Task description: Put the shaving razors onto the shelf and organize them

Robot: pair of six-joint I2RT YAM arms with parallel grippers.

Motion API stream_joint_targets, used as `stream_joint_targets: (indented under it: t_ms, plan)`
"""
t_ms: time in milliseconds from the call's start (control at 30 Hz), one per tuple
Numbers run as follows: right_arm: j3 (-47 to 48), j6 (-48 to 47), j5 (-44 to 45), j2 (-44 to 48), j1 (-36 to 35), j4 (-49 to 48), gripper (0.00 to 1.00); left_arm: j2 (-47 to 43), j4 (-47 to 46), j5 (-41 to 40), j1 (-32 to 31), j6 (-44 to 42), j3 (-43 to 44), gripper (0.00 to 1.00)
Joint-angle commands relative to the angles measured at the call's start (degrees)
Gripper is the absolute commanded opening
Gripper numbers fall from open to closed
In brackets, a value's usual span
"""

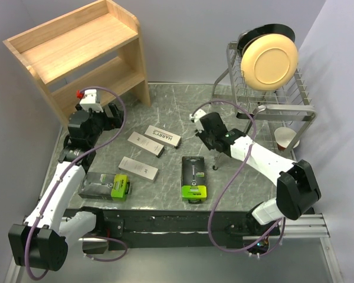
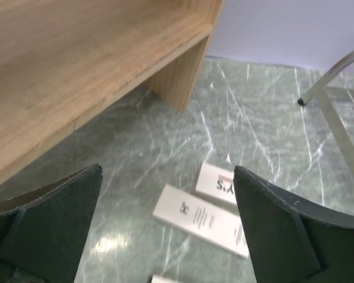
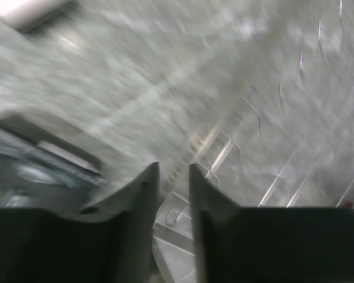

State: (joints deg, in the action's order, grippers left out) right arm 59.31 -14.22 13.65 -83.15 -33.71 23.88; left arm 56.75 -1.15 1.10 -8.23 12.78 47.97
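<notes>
Three slim white boxes (image 1: 146,144) and two glossy black-and-lime packs (image 1: 194,177) of razors lie flat on the veined grey-green marble tabletop (image 1: 177,106), none on the pale wooden two-tier shelf (image 1: 76,53) at far left. The left gripper (image 2: 167,174) gapes wide, released, beside the shelf. The right gripper (image 3: 174,168) is parted by a narrow slit, holding nothing.

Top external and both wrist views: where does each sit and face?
Top external: above, behind left arm and right arm, both visible, looking down on table, shelf, dish rack.
Left wrist: on left arm, facing shelf's lower board and white razor boxes past open left gripper.
Right wrist: on right arm, blurred, looking down at table, dish rack wires; right gripper slightly parted, empty.
Shared: top and left wrist both show shelf and HARRY'S box.
</notes>
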Motion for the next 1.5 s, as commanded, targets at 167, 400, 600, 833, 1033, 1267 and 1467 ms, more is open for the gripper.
stream_joint_targets:
  t_ms: [167,400,600,833,1033,1267,1467]
  plan:
    - [19.86,4.45,-18.04,-5.33,-4.61,-8.13,0.84,-12.25,19.68,-1.02,0.14,-1.52,6.62,0.99]
    - [41.48,14.03,-19.10,-23.70,-4.61,-15.34,0.86,-18.95,29.70,-5.15,2.42,-3.89,10.83,0.99]
    - [50.19,17.03,-16.03,-35.13,-4.61,-33.62,0.84,-21.94,40.68,-1.63,6.55,-1.44,14.43,0.97]
    - [63.81,20.46,-15.59,-48.05,-3.11,-44.96,0.82,-24.84,49.04,-5.58,8.49,-3.89,17.07,0.97]
    - [79.65,21.78,-11.98,-59.66,-2.67,-48.29,0.81,-25.20,50.98,-5.24,12.35,-4.69,17.95,0.97]
    - [83.43,22.66,-11.54,-64.41,-2.50,-51.82,0.76,-24.94,51.51,-7.16,16.31,-4.51,18.92,0.96]
    - [87.12,22.04,-12.59,-67.49,-1.88,-52.61,0.65,-25.02,49.49,-16.47,17.37,-5.30,18.48,0.98]
